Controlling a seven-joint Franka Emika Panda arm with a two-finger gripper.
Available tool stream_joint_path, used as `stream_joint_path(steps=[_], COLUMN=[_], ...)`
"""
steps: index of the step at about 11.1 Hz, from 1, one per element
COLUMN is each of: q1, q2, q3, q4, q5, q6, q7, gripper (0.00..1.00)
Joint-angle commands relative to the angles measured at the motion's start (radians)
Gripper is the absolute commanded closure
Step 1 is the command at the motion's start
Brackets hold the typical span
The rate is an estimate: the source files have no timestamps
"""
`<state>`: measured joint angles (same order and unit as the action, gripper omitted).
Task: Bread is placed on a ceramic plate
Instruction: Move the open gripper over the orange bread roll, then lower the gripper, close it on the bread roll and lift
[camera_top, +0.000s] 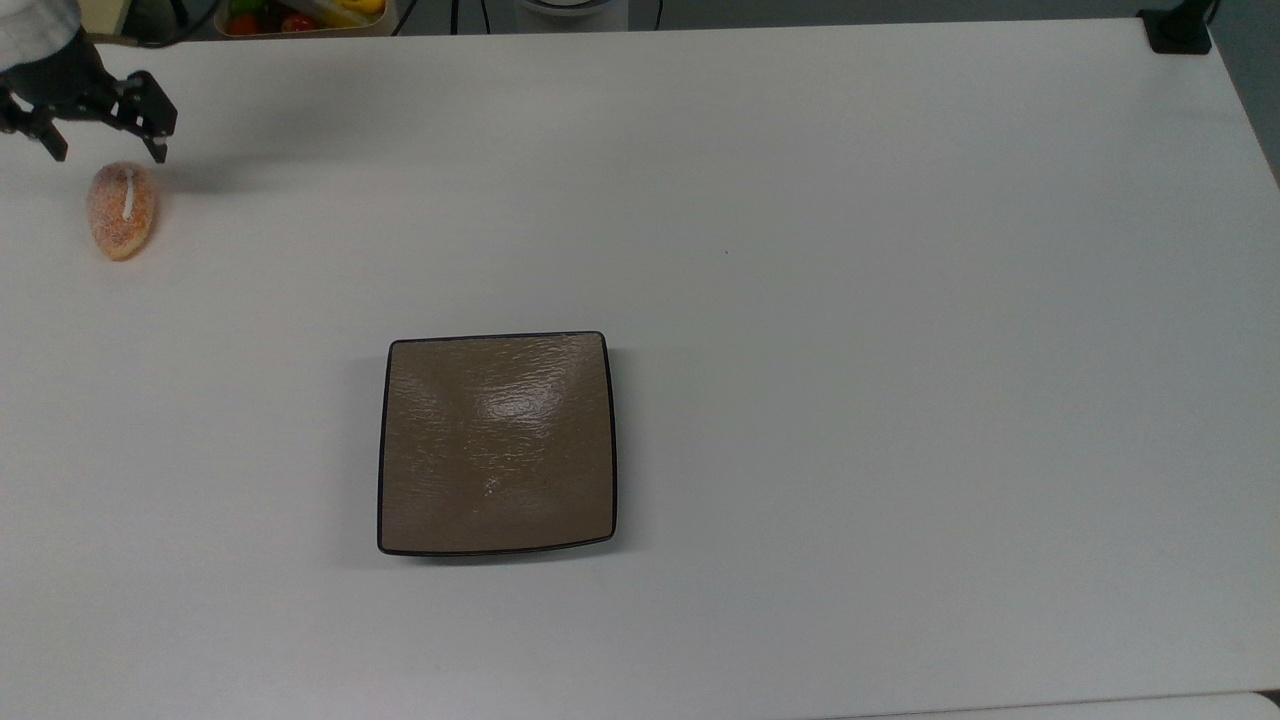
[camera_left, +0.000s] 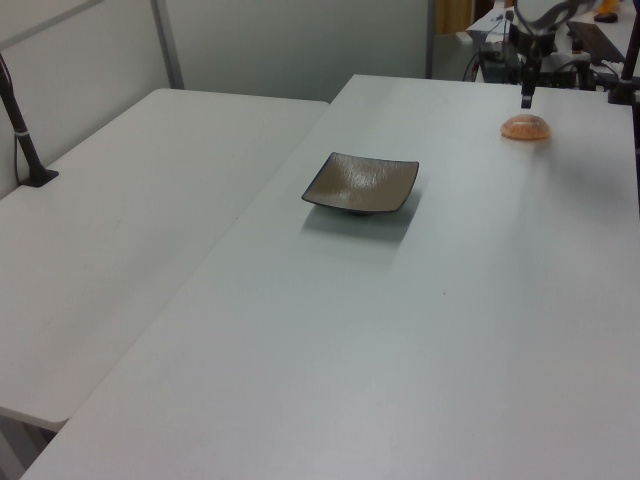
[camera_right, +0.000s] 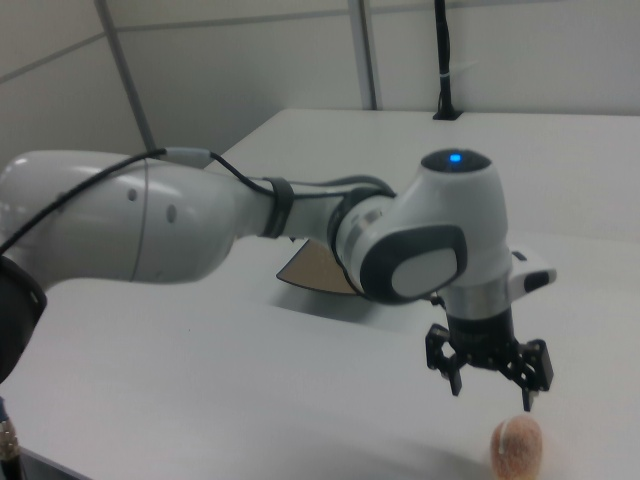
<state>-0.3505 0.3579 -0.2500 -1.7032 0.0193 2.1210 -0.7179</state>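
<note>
The bread (camera_top: 122, 210), a small oval orange-brown roll with a white stripe, lies on the white table near the top view's left edge. My gripper (camera_top: 108, 152) hovers just above its far end, open, with nothing between the fingers. In the right view the open gripper (camera_right: 492, 393) hangs a little above the bread (camera_right: 516, 447). The ceramic plate (camera_top: 497, 443), square, glossy brown with a black rim, sits bare in the middle of the table, far from the bread. The left view has the plate (camera_left: 360, 181), the bread (camera_left: 526, 127) and the gripper (camera_left: 526, 95) over it.
A tray of colourful fruit (camera_top: 300, 15) stands beyond the table's far edge in the top view. A black clamp (camera_top: 1180, 30) sits on the top right corner. In the left view a second white table (camera_left: 120, 230) adjoins, with a black pole (camera_left: 25, 140).
</note>
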Motion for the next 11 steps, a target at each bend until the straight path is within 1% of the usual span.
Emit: stream_joint_path(steps=[1,3,4,7,9,11], q1=[0.002,-0.005,-0.007,-0.008,-0.019,-0.021], q2=[0.013,0.016,0.018,0.061,0.076,0.088], q3=[-0.002,-0.002,-0.002,-0.002,-0.002,-0.002], q4=[-0.068,-0.101,-0.107,-0.108,-0.108,-0.108], q5=[-0.009,-0.010,-0.019,-0.044,-0.114,-0.119], q6=[0.109,0.167,0.184,0.238,0.243,0.244], q7=[-0.012,-0.017,-0.017,-0.017,-0.018,-0.017], gripper=[0.00,0.00,0.00,0.00,0.00,0.00])
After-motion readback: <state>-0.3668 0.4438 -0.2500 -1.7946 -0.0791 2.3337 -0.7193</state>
